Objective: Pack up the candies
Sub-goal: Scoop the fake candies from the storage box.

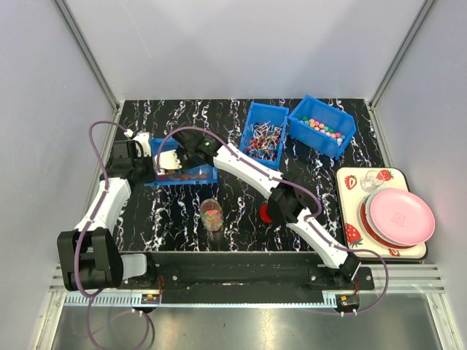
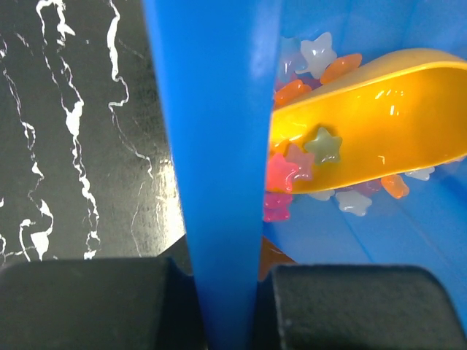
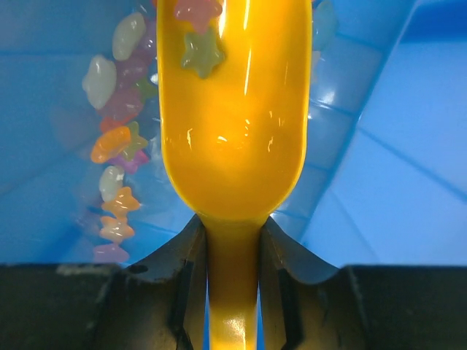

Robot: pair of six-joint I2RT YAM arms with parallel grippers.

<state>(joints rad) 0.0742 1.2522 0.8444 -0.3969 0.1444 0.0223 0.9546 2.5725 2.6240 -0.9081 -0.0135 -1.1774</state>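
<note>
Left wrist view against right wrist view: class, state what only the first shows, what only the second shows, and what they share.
Only the left wrist view: the black marbled table and the left tool clamped on the wall of the blue bin. Only the right wrist view: the right tool gripping the handle of the yellow scoop. Both: the scoop's bowl, star-shaped candies and the bin's blue inside.
</note>
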